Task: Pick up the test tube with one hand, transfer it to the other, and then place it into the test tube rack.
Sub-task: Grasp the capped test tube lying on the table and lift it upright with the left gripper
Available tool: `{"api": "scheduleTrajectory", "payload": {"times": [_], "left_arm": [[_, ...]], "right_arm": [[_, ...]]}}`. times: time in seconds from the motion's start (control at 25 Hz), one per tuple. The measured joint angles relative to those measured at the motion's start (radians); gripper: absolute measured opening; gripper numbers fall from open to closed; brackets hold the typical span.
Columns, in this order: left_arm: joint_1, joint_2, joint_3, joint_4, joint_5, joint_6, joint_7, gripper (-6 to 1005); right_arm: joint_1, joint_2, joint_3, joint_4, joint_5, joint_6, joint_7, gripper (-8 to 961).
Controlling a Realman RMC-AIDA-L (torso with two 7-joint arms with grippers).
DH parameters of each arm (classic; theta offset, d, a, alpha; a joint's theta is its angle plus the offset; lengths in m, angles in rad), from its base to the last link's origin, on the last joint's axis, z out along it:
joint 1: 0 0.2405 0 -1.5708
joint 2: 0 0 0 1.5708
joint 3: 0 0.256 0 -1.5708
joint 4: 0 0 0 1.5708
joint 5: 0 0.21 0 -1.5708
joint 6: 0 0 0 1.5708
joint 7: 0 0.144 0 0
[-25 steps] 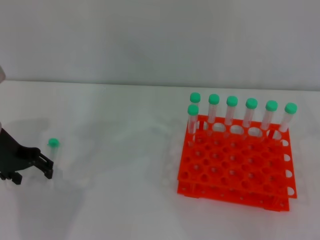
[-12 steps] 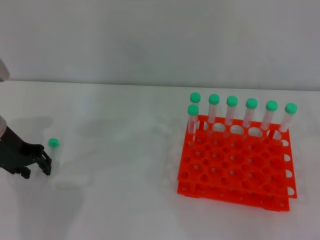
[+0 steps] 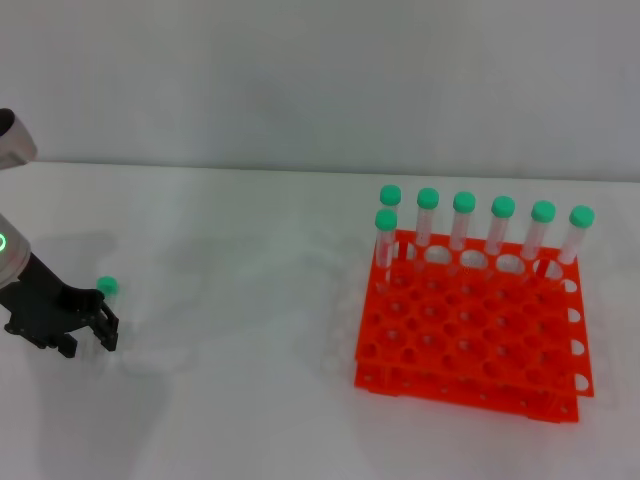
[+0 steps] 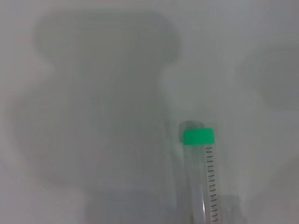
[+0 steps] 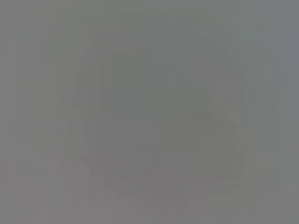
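The test tube [image 3: 107, 288] lies on the white table at the far left, green cap pointing away from me; the left wrist view shows the test tube [image 4: 202, 172] flat on the table with its clear, graduated body. My left gripper [image 3: 88, 340], black and on the green-lit arm, hangs open just on the near side of the cap, and one finger [image 3: 108, 335] covers the tube's body. Whether it touches the tube I cannot tell. The orange test tube rack [image 3: 470, 330] stands at the right. My right gripper is out of view; its wrist view is plain grey.
Several green-capped tubes [image 3: 463, 222] stand upright along the rack's back row, one more in the second row at its left end. A grey wall rises behind the table. White tabletop [image 3: 240, 330] stretches between the tube and the rack.
My left gripper has shifted right, onto the lying tube's body, and its fingers stand closer together than a second ago. The arm's green light has come into view. The tube has not moved.
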Motion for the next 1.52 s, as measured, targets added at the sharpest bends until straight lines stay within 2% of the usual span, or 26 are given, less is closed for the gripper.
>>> {"api": "scheduleTrajectory", "payload": {"times": [0.24, 1.0, 1.24, 1.52], "left_arm": [[0.002, -0.007, 0.0, 0.003, 0.001, -0.005, -0.007, 499], [0.013, -0.009, 0.0, 0.025, 0.003, -0.029, -0.016, 460], [0.014, -0.01, 0.0, 0.026, 0.002, -0.029, -0.022, 240], [0.013, -0.01, 0.0, 0.034, 0.002, -0.03, -0.022, 215]], "right_arm": [[0.0, 0.0, -0.006, 0.0, 0.0, 0.0, 0.0, 696], [-0.002, 0.0, -0.007, 0.006, -0.003, 0.0, 0.0, 697], [0.0, 0.0, -0.007, 0.006, -0.003, 0.0, 0.0, 697], [0.0, 0.0, -0.009, 0.005, -0.003, 0.0, 0.0, 697]]}}
